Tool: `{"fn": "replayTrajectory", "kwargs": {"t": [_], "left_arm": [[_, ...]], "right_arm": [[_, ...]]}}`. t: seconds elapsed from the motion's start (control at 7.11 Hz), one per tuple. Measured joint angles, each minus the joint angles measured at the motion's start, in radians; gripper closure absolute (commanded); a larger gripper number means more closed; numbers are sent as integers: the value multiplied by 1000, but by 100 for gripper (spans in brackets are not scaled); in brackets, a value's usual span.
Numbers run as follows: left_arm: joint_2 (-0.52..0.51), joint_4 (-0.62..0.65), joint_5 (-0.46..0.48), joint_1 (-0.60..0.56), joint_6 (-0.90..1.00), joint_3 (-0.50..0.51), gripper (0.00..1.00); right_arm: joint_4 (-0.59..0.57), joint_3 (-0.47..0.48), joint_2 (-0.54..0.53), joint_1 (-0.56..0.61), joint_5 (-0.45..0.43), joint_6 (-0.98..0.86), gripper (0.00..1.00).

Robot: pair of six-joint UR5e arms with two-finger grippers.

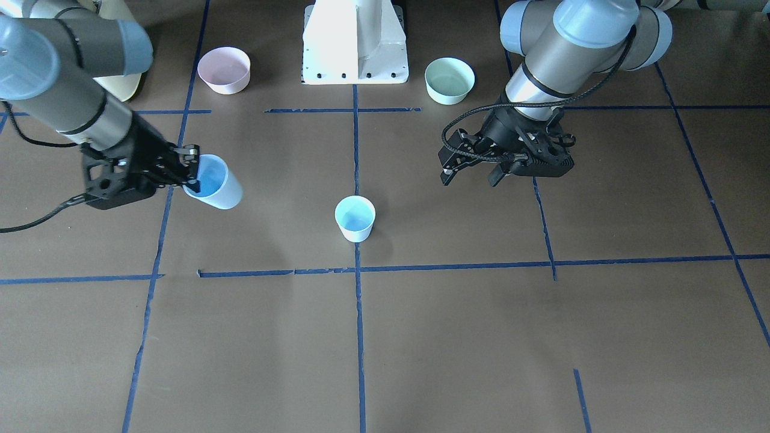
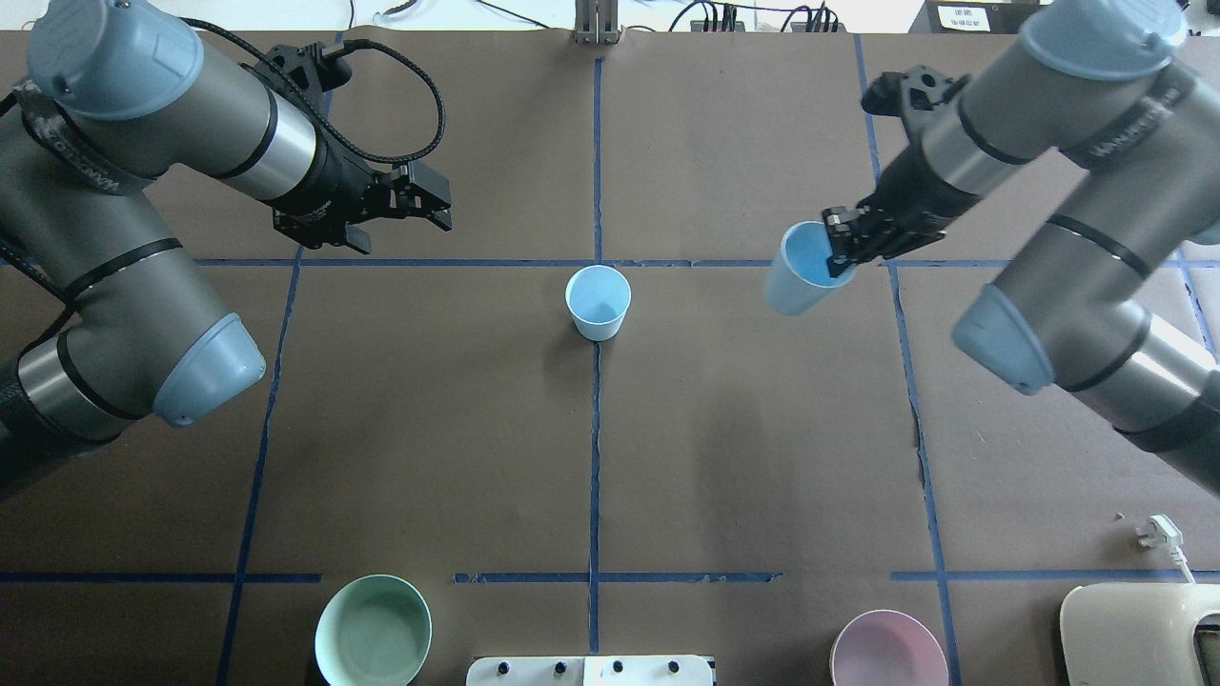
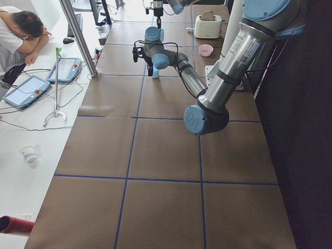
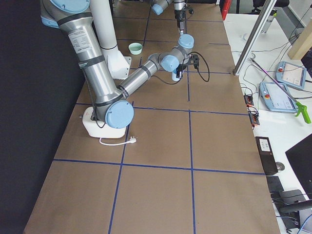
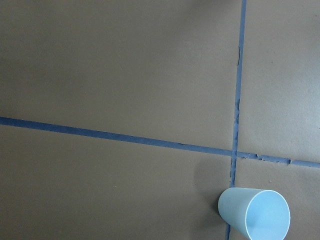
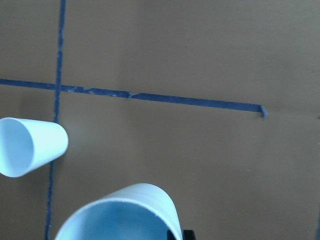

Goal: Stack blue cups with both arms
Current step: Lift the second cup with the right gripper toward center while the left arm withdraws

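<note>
Reference point: the standing cup [image 2: 598,302], upright and mouth up on the table [image 2: 429,429], between my two grippers.

1. Left gripper [image 2: 431,202]. It hangs to the left of the standing cup and a little beyond it, well apart. The jaws are spread wide and hold nothing. The left wrist view shows the standing cup at its lower right corner, with nothing between the fingers.

2. Standing cup. Its mouth is unobstructed and it touches no other object. Its long axis is vertical.

3. Right gripper [image 2: 839,252]. It is to the right of the standing cup, well apart. It is clamped on the rim wall of the held cup [image 2: 799,272], with one finger inside and one outside. The held cup appears clear of the table.

Governing relation: the held cup's long axis is tilted, with its base leaning down and toward the standing cup and its mouth turned back toward my wrist. The standing cup lies to the left of this load. In my judgement, the right arm must travel left and bring the held cup's axis upright over the standing cup's mouth before lowering. A tilted entry could catch the rim and tip the standing cup.
</note>
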Motion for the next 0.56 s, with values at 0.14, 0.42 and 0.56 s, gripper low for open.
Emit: {"fn": "replayTrajectory", "kwargs": {"t": [0.14,0.42,0.56], "left_arm": [[3,-1,0,1,-1,5,0],[4,-1,2,3,0,11,0],[4,-1,2,4,-1,12,0]], "right_arm": [[-50,-59,126,-61,-68,89,100],[-74,-175,281,-126,-137,190,100],[-76,-208,315,-143,-155,208,100]]}}
